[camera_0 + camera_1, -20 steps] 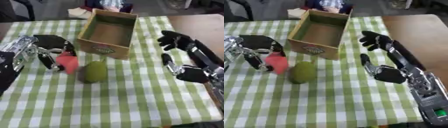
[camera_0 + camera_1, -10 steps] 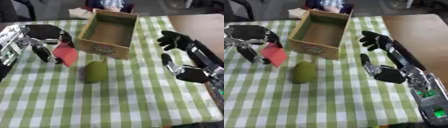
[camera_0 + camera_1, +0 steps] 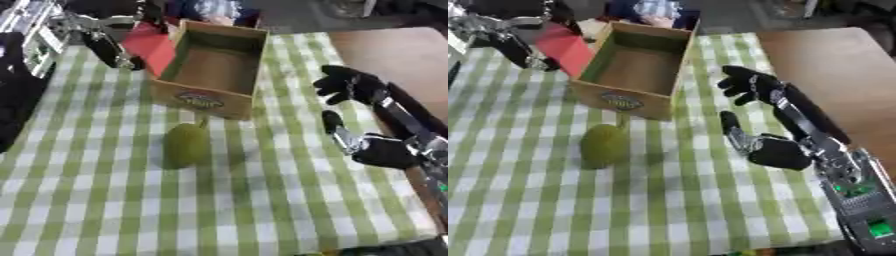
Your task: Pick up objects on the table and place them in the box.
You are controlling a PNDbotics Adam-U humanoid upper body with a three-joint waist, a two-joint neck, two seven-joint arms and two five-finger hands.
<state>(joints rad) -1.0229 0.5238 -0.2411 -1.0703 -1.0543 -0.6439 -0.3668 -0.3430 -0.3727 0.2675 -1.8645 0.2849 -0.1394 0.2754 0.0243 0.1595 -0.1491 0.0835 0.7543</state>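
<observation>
A red block (image 3: 150, 46) hangs in the air just left of the cardboard box (image 3: 213, 67), level with its rim, and my left hand (image 3: 103, 36) is shut on it. The box stands open at the back middle of the table, nothing visible inside. A green pear-like fruit (image 3: 186, 144) lies on the checked cloth in front of the box. My right hand (image 3: 359, 120) hovers open to the right of the box, fingers spread and holding nothing.
The green-and-white checked cloth (image 3: 262, 200) covers the table, with a brown tabletop (image 3: 394, 50) bare at the right. Dark and pale objects (image 3: 206, 9) sit behind the box at the far edge.
My left hand has lifted the red object up and back, from beside the fruit to the box's left rim. The view has shifted too. The right hand stays where it was.
</observation>
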